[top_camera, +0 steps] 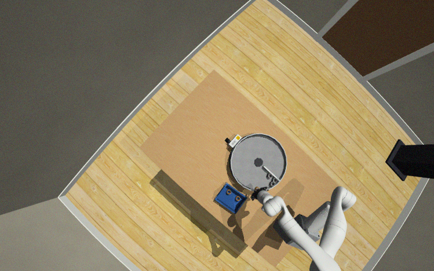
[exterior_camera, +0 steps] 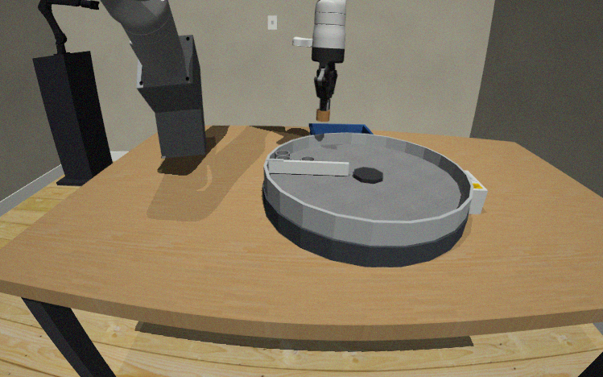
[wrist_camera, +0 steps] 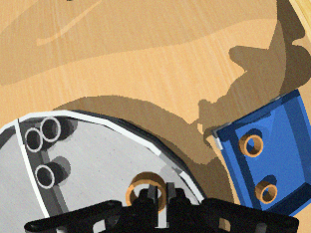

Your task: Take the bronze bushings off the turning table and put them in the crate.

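Wooden table (exterior_camera: 163,262) — plank floor (top_camera: 279,54)

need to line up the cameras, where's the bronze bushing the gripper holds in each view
Top: bronze bushing barely visible, at the turning table's lower rim.
Exterior: top centre, under the gripper, bushing above the blue crate.
Wrist: bottom centre.
Shared landmark: the blue crate.
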`<state>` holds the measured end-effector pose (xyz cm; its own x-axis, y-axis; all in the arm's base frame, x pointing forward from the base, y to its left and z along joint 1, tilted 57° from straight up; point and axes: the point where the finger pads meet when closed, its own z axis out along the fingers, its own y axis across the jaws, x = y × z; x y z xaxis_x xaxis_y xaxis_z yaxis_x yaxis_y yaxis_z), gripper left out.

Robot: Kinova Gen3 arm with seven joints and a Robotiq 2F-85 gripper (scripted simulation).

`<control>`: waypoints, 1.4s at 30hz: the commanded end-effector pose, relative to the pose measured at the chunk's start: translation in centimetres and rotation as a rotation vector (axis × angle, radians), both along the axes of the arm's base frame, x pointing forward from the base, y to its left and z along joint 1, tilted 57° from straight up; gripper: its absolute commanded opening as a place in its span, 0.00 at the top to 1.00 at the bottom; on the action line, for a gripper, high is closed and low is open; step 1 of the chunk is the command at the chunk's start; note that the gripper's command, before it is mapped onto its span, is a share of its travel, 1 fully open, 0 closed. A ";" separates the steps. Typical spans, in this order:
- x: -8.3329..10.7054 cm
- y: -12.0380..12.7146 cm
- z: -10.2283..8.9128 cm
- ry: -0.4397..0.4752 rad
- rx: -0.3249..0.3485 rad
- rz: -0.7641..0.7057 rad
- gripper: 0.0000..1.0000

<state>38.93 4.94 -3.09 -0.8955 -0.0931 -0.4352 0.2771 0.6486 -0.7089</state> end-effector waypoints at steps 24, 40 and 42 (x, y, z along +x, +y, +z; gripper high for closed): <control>3.6 6.2 -6.2 0.012 -0.010 0.029 1.00; 5.7 10.2 -10.2 0.012 -0.010 0.030 1.00; 5.7 10.2 -10.2 0.012 -0.010 0.030 1.00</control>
